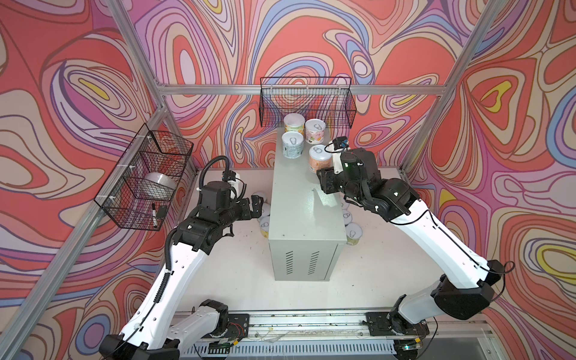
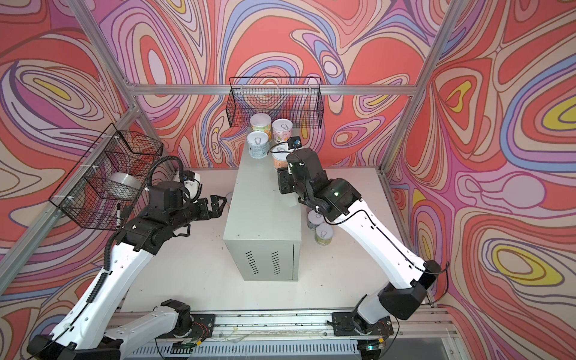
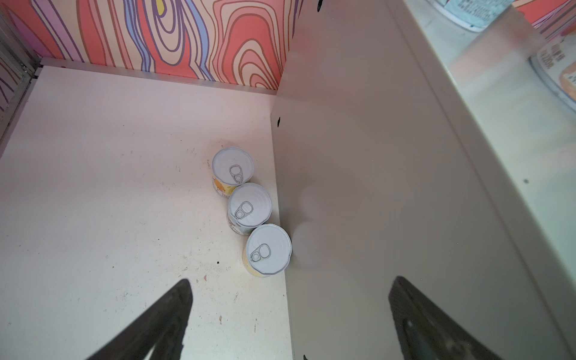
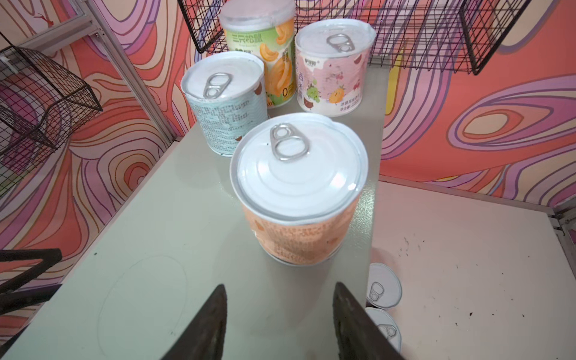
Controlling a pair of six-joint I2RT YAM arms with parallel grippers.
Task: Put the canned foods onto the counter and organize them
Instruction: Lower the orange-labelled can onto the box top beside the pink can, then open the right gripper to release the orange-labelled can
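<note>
Several canned foods stand upright at the far end of the grey counter [image 1: 296, 212]: a green-yellow can [image 4: 265, 59], a pink can [image 4: 333, 68], a pale blue can [image 4: 224, 103] and, nearest, an orange can [image 4: 299, 193]. My right gripper [image 4: 279, 285] hovers over the counter top just short of the orange can, jaws apart with nothing between them. Three cans [image 3: 249, 205] stand in a row on the white table against the counter's left side. My left gripper [image 3: 291, 279] hangs open above them, beside the counter wall. More cans [image 1: 353, 233] stand on the table to the counter's right.
A black wire basket [image 1: 307, 103] hangs on the back wall just above the counter's far end. Another wire basket [image 1: 146, 177] on the left wall holds a white tape roll [image 1: 159, 184] and a marker [image 1: 154, 215]. Aluminium frame posts stand at the corners.
</note>
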